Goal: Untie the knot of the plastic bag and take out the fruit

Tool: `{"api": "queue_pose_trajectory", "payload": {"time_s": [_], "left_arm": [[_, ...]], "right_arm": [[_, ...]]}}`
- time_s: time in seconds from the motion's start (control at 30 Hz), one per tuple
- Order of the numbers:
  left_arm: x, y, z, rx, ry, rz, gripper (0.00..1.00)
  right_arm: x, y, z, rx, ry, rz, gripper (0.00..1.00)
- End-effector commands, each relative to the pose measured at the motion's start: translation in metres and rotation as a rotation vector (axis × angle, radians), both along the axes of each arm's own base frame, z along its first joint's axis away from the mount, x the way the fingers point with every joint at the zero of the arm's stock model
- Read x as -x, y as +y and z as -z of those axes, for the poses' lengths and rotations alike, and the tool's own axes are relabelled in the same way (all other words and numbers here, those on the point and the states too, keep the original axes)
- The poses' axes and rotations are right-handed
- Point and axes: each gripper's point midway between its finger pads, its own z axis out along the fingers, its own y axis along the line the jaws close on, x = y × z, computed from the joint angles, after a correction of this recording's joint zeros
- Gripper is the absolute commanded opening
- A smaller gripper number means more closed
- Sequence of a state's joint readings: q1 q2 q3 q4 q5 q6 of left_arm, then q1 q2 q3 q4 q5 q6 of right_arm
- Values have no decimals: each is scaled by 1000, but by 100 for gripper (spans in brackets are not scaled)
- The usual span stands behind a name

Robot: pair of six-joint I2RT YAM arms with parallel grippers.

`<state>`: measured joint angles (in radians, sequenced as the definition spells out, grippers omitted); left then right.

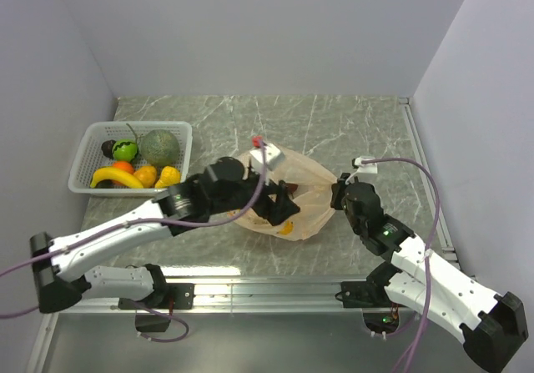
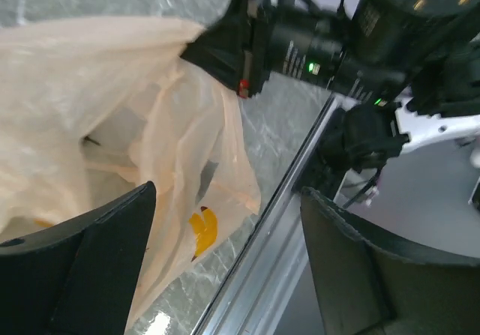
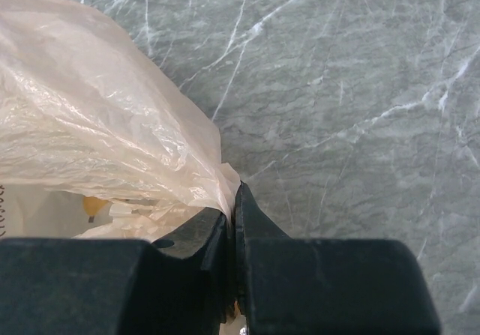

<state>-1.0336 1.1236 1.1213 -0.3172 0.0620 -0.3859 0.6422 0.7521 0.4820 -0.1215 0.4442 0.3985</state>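
Observation:
The pale-orange plastic bag (image 1: 310,191) lies mid-table, its mouth loose; no knot shows. My left gripper (image 1: 281,205) is open over the bag's near side; in the left wrist view its gripper (image 2: 229,194) spans the bag's edge (image 2: 90,103) and holds nothing. A yellow fruit (image 2: 201,230) shows through the film, and also in the top view (image 1: 286,228). My right gripper (image 1: 338,192) is shut on the bag's right edge; the right wrist view shows this gripper (image 3: 234,198) pinching the film (image 3: 112,125).
A white basket (image 1: 86,152) at the left holds a grey-green melon (image 1: 158,148), a green fruit (image 1: 125,150), a banana (image 1: 115,177), an orange (image 1: 123,167) and yellow pieces (image 1: 168,175). A metal rail (image 1: 275,289) runs along the near table edge.

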Motion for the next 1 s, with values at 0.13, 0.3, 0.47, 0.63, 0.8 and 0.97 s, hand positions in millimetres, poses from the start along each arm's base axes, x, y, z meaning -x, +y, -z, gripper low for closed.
{"api": "queue_pose_trajectory", "payload": {"time_s": [0.13, 0.3, 0.47, 0.63, 0.8, 0.97], "left_arm": [[-32, -29, 68, -169, 23, -128, 72], [-71, -30, 95, -273, 6, -313, 68], [-109, -11, 116, -291, 40, -492, 67], [-138, 13, 145, -285, 102, -617, 70], [-137, 8, 165, -284, 153, -617, 79], [-118, 1, 171, -223, 197, -562, 84]], "right_arm": [[0, 1, -12, -3, -41, 1, 9], [11, 10, -2, -47, 1, -44, 9], [28, 17, 31, -160, 123, -34, 9], [49, 12, 69, -243, 242, 24, 14], [61, 6, 81, -260, 295, 57, 53], [50, 16, 23, -247, 161, -53, 68]]}}
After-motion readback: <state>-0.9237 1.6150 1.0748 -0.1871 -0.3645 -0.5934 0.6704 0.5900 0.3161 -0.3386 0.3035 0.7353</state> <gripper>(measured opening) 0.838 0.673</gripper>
